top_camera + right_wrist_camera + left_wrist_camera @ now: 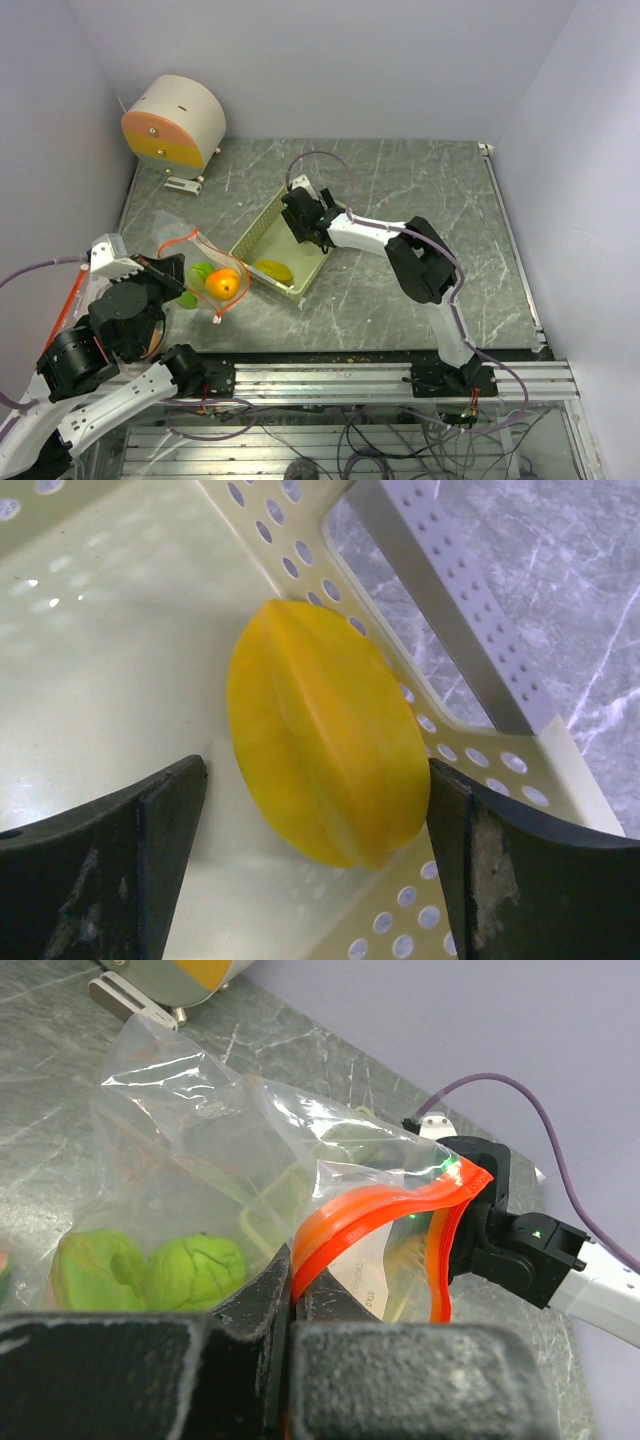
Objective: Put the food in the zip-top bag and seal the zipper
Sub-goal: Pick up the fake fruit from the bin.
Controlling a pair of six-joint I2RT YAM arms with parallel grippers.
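Note:
A clear zip-top bag (195, 262) with an orange zipper rim (385, 1210) lies at the left. My left gripper (172, 268) is shut on that rim (295, 1282) and holds the mouth open. Inside the bag lie an orange fruit (223, 284) and green pieces (195, 1270). A yellow ridged fruit (273, 270) lies in the near corner of the pale yellow-green tray (262, 228). My right gripper (300, 232) is open over the tray. In the right wrist view (316, 770) its fingers (520, 870) straddle the yellow fruit (325, 735).
A round white and orange drum (175, 122) on a small stand sits at the back left. Pale walls close the table on three sides. A metal rail (400, 375) runs along the near edge. The perforated tray wall (480, 770) stands right beside the yellow fruit.

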